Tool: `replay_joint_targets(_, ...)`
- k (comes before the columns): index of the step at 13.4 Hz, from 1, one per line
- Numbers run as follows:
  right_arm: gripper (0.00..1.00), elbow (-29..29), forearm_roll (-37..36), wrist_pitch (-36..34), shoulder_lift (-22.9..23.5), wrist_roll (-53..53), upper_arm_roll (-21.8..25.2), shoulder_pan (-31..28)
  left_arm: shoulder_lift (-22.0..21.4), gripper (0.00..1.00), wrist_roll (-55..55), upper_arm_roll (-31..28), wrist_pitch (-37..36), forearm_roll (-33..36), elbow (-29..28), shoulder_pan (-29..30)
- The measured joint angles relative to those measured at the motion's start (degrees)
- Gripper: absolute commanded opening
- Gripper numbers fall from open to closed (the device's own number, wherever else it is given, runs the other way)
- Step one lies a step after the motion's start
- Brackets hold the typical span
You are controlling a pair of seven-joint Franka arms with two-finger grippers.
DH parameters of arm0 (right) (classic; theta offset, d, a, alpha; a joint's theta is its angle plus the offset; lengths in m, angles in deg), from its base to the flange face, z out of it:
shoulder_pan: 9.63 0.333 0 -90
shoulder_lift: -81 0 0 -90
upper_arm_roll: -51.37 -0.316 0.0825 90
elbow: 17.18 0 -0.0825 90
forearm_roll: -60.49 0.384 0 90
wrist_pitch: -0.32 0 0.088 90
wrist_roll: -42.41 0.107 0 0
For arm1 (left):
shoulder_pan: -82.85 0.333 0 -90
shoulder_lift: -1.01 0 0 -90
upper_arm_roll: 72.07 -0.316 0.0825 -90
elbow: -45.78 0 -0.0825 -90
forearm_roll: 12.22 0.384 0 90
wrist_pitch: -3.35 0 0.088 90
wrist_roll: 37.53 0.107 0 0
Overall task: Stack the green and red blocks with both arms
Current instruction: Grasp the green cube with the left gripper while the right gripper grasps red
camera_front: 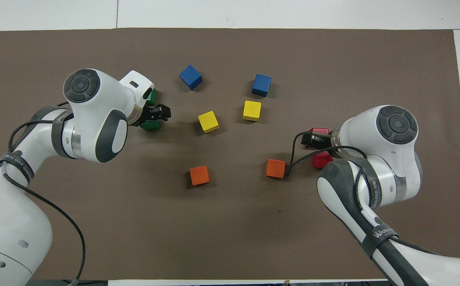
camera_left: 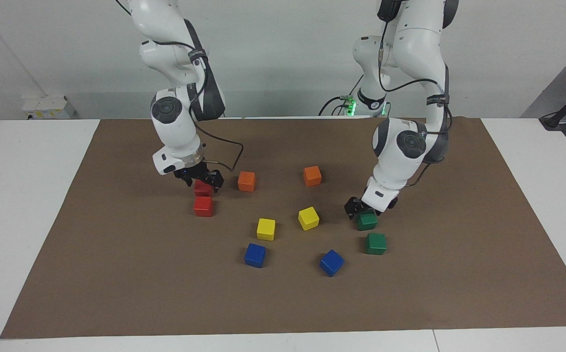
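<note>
White table (camera_left: 29, 205) with a brown mat (camera_left: 283, 303) on it. On the mat: two red cubes (camera_left: 203, 206), two green cubes (camera_left: 376, 243), two orange (camera_left: 246, 181), two yellow (camera_left: 266, 229), two blue (camera_left: 255, 255), all single, none stacked.

Both arms bend low; left gripper (camera_left: 361, 209) and right gripper (camera_left: 203, 179) hang wide apart, fingers spread.

left gripper (camera_front: 159, 114) over green blocks (camera_front: 150, 125) at left arm's end | right gripper (camera_front: 311, 140) over red blocks (camera_front: 321, 159) at right arm's end | between: two orange cubes (camera_front: 199, 175), two yellow cubes (camera_front: 208, 121), two blue cubes (camera_front: 190, 77) farthest from robots | all on brown mat (camera_front: 230, 222)
</note>
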Motion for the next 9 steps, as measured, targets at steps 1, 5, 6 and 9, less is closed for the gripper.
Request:
replay_joint_targets(1, 0.98, 0.4, 0.0, 0.4, 0.0, 0.0, 0.0, 0.0, 0.3, 1.0, -0.1, 0.0, 0.7, 0.0, -0.2, 0.0)
replay_joint_targets(5, 0.98, 3.0, 0.0, 2.3, 0.1, 0.0, 0.3, -0.1, 0.8, 1.0, -0.4, 0.0, 2.4, 0.0, -0.4, 0.0)
replay_joint_targets(6, 0.98, 3.5, 0.0, 2.5, 0.1, 0.0, 0.3, -0.1, 0.8, 0.98, -0.5, 0.0, 2.7, 0.0, -0.6, 0.0)
replay_joint_targets(9, 0.76, 5.2, 0.0, 4.8, 0.1, -0.1, 0.3, -0.1, 1.7, 0.68, -0.6, 0.0, 4.9, 0.1, -1.1, -0.1)
